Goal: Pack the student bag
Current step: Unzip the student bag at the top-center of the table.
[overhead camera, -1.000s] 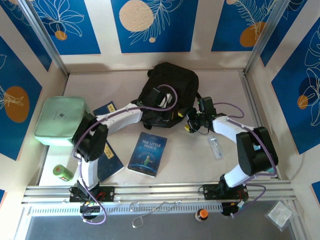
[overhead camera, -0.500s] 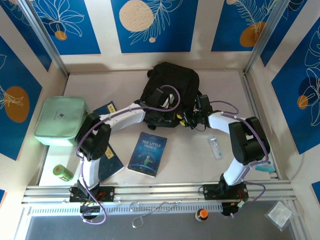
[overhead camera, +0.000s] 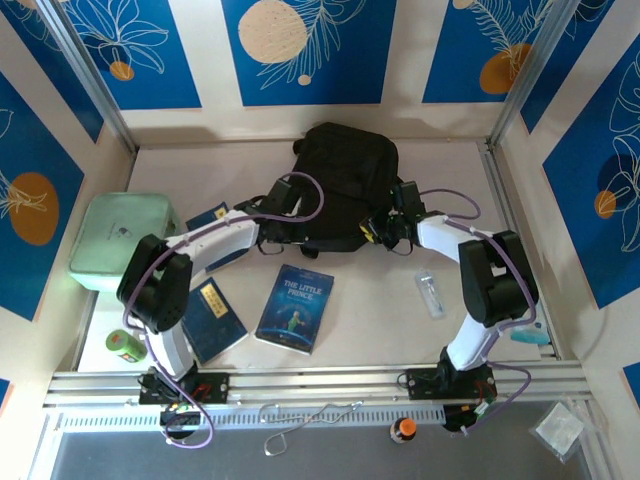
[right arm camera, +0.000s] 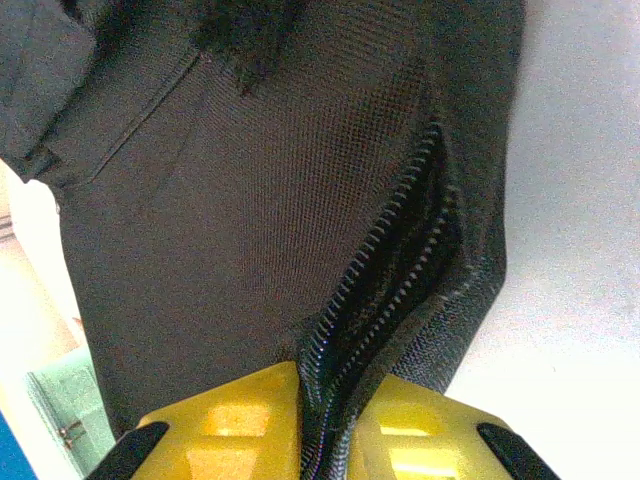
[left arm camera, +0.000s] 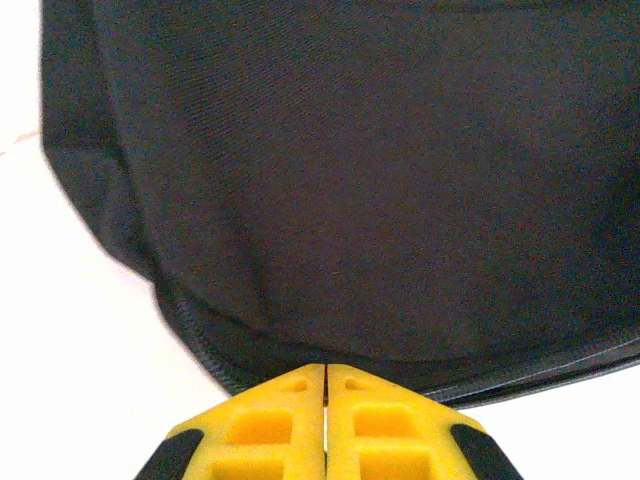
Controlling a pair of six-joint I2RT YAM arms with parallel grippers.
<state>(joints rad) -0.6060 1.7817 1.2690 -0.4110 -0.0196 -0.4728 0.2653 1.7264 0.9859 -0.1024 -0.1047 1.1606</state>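
Student bag (overhead camera: 345, 170) is lying at 12 o'clock on the bench (overhead camera: 380, 320), black and slumped, the largest thing there.

Right end effector (right arm camera: 335, 375) is sitting at the bag's 4 o'clock edge. Its yellow fingers (right arm camera: 240, 425) are clamping a fold of the bag's mesh fabric. The zip (right arm camera: 395, 260) is running up from between them, its two rows of teeth standing apart.

Left end effector (left arm camera: 326, 370) is sitting at the bag's 7 o'clock edge, fingers pressed together with nothing between them. Its tips are pointing at the piped seam; cannot tell whether they are touching it.

Around the bag:
- Mint-green zip case (overhead camera: 120, 240) is lying at 9 o'clock, well apart from the bag.
- Little Prince book (overhead camera: 295, 307) is lying flat at the bag's 6 o'clock, between the two arms and near the bag's front edge.
- Dark blue book (overhead camera: 215, 318) is lying at 7 o'clock, just beside the left arm's elbow.
- Second blue book (overhead camera: 210, 218) is partly hiding under the left forearm.
- Small green round container (overhead camera: 125, 345) is sitting at the bench's 8 o'clock corner.
- Clear bottle (overhead camera: 429, 293) is lying at 4 o'clock, just beside the right arm.
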